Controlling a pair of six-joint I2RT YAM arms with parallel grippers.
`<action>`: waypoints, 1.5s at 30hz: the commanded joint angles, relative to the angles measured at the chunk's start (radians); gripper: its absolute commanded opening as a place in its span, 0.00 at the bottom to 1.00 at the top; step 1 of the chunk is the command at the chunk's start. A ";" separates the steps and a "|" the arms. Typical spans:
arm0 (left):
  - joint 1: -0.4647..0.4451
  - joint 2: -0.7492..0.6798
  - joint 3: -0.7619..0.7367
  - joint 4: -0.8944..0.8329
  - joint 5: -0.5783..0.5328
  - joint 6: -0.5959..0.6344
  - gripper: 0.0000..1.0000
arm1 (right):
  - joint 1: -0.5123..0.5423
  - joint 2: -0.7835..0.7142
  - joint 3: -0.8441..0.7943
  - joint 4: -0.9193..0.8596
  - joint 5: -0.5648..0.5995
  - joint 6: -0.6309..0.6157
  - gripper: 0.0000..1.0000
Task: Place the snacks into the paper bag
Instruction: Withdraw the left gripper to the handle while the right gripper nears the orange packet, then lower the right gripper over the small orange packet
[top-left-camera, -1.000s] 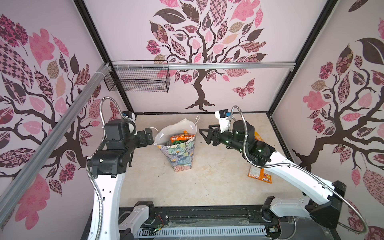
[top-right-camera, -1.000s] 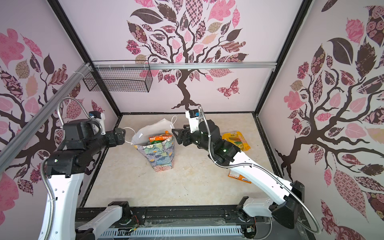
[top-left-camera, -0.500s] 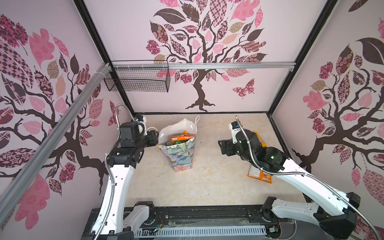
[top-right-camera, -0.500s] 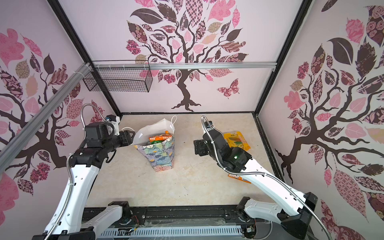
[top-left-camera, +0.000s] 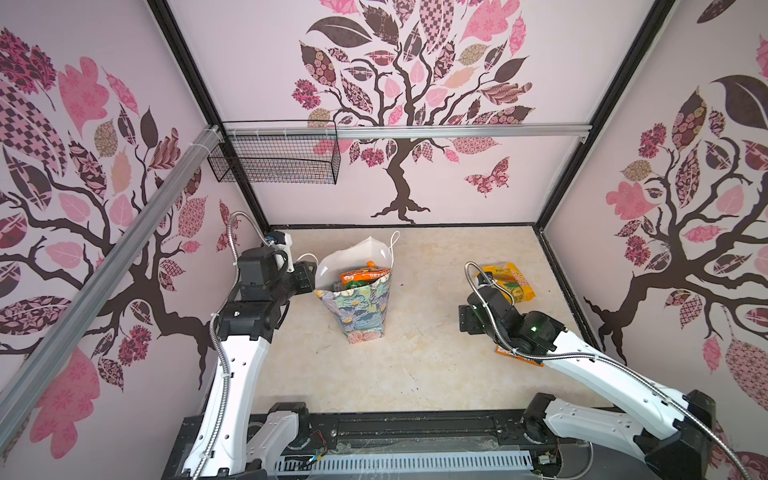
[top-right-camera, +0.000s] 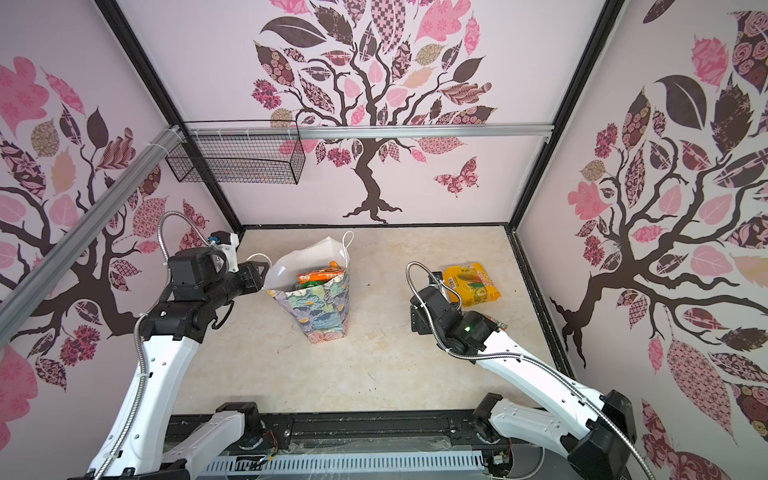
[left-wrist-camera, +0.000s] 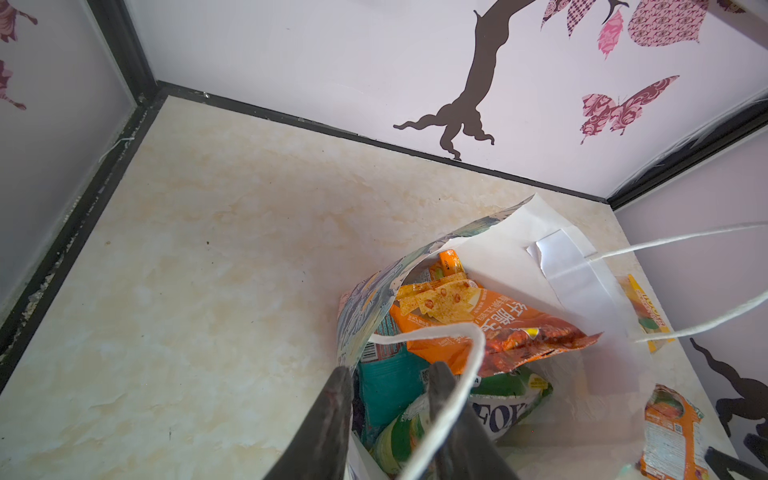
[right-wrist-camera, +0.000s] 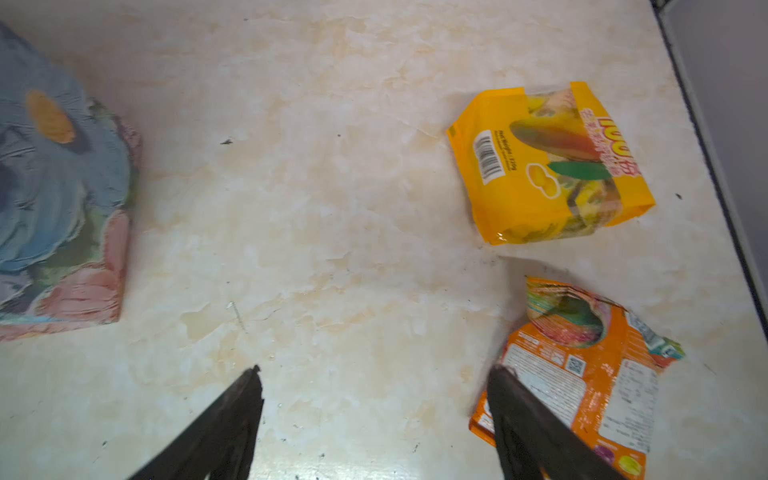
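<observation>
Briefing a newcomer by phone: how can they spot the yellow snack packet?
Find the floral paper bag mid-table, then look toward the right wall. Two packets lie there; the yellow packet is the farther-back one, smooth and bright, unlike the crumpled orange packet.

The left arm (top-left-camera: 237, 374) is held upright at centre left in a top view, the left gripper (top-left-camera: 311, 277) levelled rightward, jaws narrowly parted. The right arm (top-left-camera: 590, 365) is stretched low from lower right, the right gripper (right-wrist-camera: 376, 370) angled downward, jaws spread wide.
</observation>
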 joint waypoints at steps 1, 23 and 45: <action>0.004 -0.021 -0.034 0.029 -0.013 -0.011 0.32 | -0.054 -0.004 -0.036 -0.009 0.058 0.033 0.88; 0.009 -0.024 -0.035 0.034 0.009 -0.012 0.05 | -0.315 0.084 -0.290 0.206 -0.061 0.086 0.99; 0.015 -0.019 -0.035 0.031 0.018 -0.012 0.04 | -0.398 0.202 -0.389 0.432 -0.555 0.102 0.89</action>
